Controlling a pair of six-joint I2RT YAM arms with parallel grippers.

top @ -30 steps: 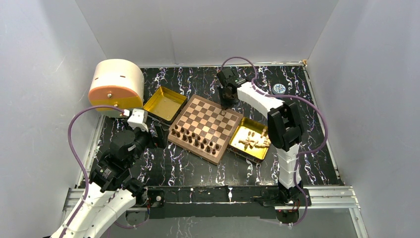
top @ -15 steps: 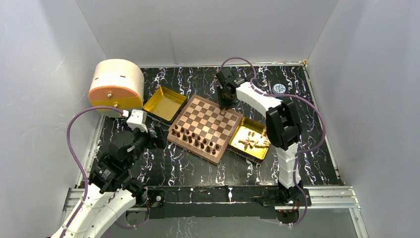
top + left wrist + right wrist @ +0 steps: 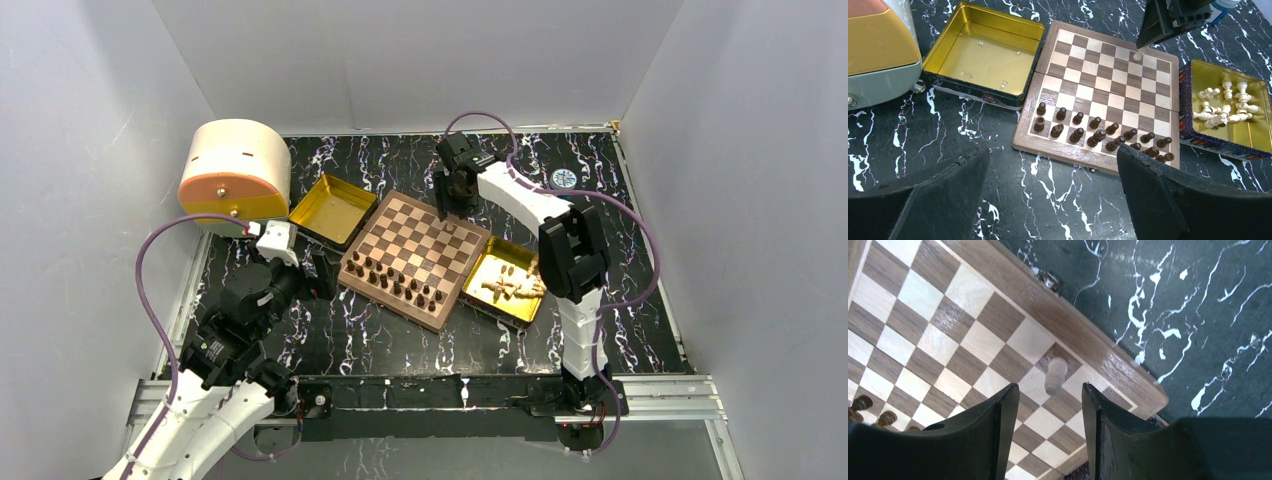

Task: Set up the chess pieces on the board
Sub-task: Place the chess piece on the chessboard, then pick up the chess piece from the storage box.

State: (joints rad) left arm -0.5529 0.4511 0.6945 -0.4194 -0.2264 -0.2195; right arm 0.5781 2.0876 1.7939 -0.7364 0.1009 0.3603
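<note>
Right gripper (image 3: 1048, 390) hangs open over one light tan wooden chess piece (image 3: 1055, 375) set on the far row of the square checked wooden chessboard (image 3: 1088, 340); left gripper (image 3: 1050, 155) gapes wide. Dark brown wooden chessmen (image 3: 1098, 135) fill its near rows; remaining tan pieces (image 3: 1220, 112) lie in the gold tray (image 3: 1218, 145) right of it.

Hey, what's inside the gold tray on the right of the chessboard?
A heap of light tan chess pieces lies in the tray. They overlap, so whatever is beneath them is hidden.
</note>
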